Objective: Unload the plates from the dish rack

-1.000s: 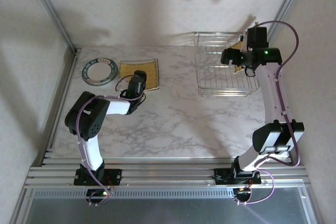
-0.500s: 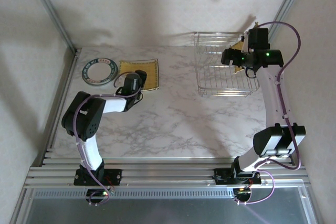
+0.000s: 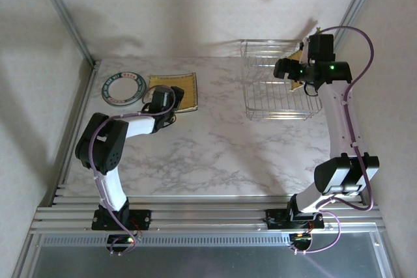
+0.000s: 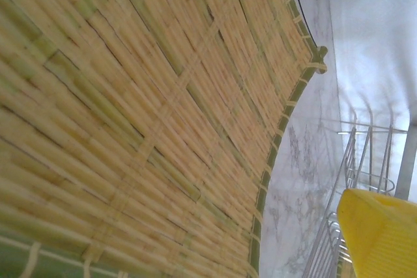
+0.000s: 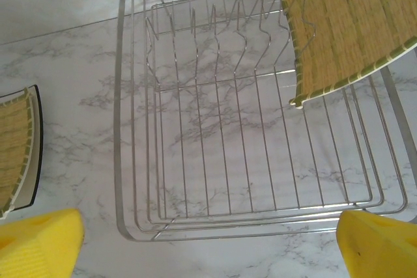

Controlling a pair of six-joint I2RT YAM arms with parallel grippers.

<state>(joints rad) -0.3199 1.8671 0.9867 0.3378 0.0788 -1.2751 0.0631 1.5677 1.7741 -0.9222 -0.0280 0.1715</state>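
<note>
The wire dish rack (image 3: 277, 89) stands at the back right of the table. One yellow grid-patterned square plate (image 5: 345, 24) leans in its right end, also seen as a yellow corner (image 3: 298, 54) behind the arm. My right gripper (image 5: 208, 252) hovers open above the rack's near edge, nothing between its fingers. A second yellow square plate (image 3: 177, 88) lies flat at the back left, beside a round white plate (image 3: 124, 87) with a dark patterned rim. My left gripper (image 3: 161, 97) hangs open close over that square plate (image 4: 143, 109), one yellow fingertip (image 4: 381, 232) showing.
Metal frame posts rise at the back left corner (image 3: 85, 50) and back right corner (image 3: 355, 11). White walls close the table on three sides. The marble tabletop (image 3: 221, 141) stretches between the two arms.
My left gripper has turned a little over the yellow square plate, barely shifting its place. The right arm has barely moved above the rack.
</note>
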